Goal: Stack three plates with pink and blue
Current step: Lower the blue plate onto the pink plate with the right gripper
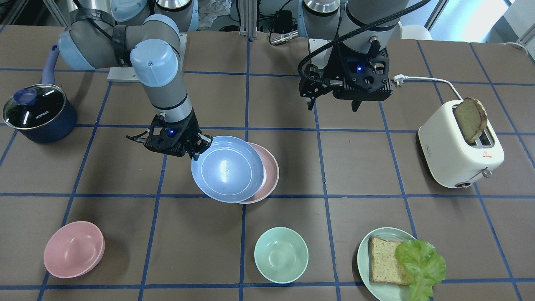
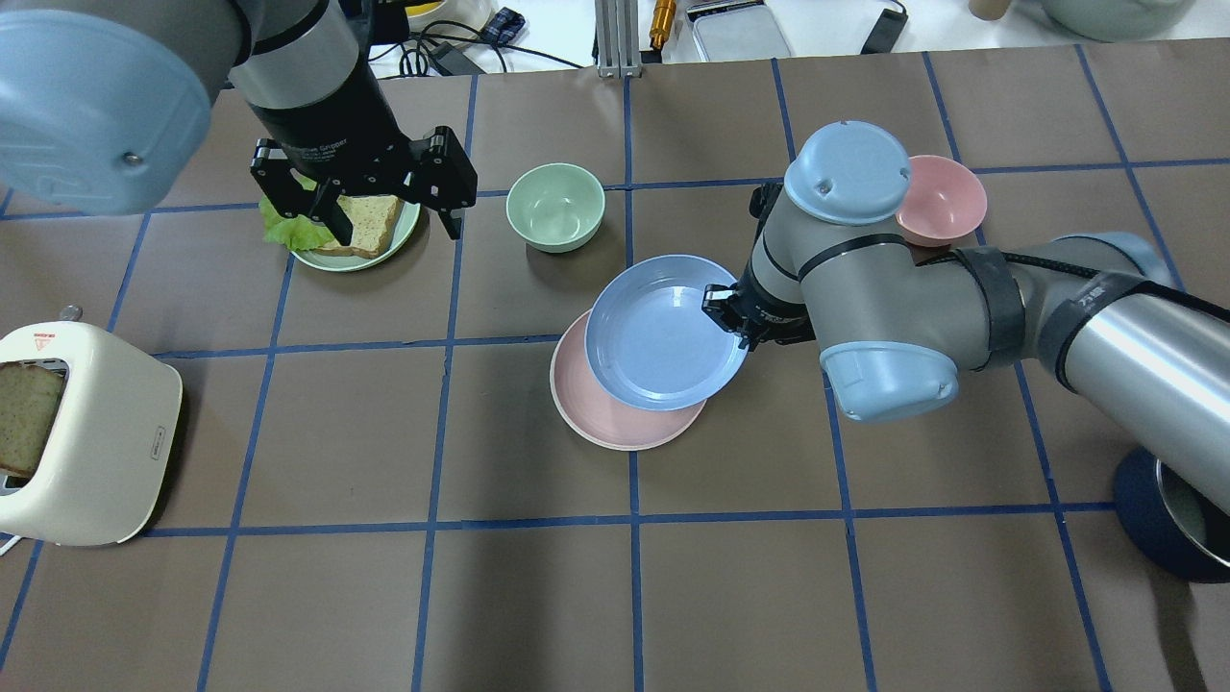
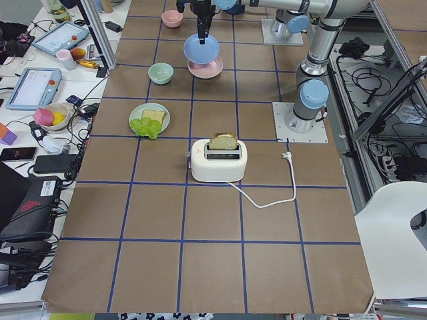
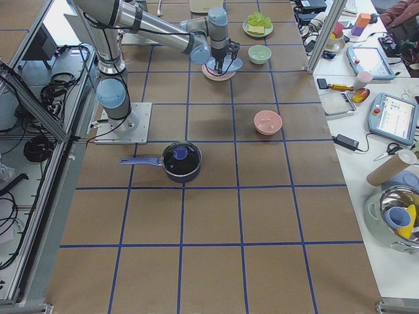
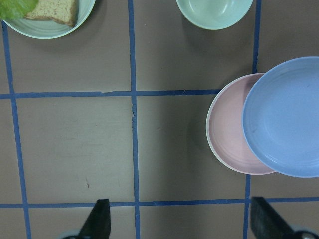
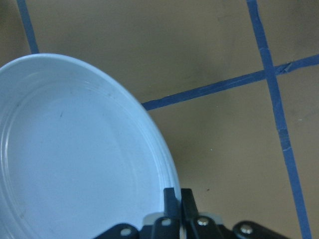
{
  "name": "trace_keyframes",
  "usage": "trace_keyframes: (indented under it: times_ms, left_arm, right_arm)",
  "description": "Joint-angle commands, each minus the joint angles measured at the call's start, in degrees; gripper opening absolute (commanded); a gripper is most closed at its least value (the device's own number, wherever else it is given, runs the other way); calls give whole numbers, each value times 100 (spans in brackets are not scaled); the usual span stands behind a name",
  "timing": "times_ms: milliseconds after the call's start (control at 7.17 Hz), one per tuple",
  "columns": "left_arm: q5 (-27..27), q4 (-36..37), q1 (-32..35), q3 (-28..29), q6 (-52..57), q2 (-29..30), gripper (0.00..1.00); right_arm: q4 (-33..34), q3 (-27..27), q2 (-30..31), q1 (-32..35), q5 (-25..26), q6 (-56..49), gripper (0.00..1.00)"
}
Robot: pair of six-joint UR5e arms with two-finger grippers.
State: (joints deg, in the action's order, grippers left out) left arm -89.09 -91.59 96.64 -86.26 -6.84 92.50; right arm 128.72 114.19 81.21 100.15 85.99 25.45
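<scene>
Blue plate point(image 2: 663, 332) is held by the right pincer point(image 2: 725, 312), whose fingers point(image 6: 177, 199) are pinched together on its rim, on the side nearest that arm. The plate hangs above the pink plate point(image 2: 596, 413), which lies flat on the bench point(image 2: 317, 432) near the middle. It covers most of the pink plate but sits off-centre, shifted toward the robot's right and the far side, so a crescent of pink shows beyond it. In the exterior left view it looks lifted clear of the pink plate rather than resting on it.

Judging by this, the step in hand is setting the blue plate on top of the pink one. The next move calls for sliding the blue plate across until the two rims line up. Then it must be lowered level and let go once it sits in the pink plate's hollow. Because the grip is on one edge only, the far side may dip and touch first.

Whether the cream plate lies beneath the pink one I cannot tell. Only a pale edge shows around the pink rim in the left wrist view.

The left pincer point(image 2: 389, 216) hovers with its jaws spread wide and holds nothing, well apart from the stack
</scene>
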Motion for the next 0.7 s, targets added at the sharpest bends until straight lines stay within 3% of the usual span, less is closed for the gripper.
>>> trace_keyframes:
  times_ms: [0, 558]
  left_arm:
    - [-3, 19, -31, -119, -2, -65, 100]
    - [-12, 36, -40, -75, 7, -56, 100]
  right_arm:
    - [30, 16, -122, 171, -3, 336, 0]
    - [380, 244, -315, 400, 209, 426, 0]
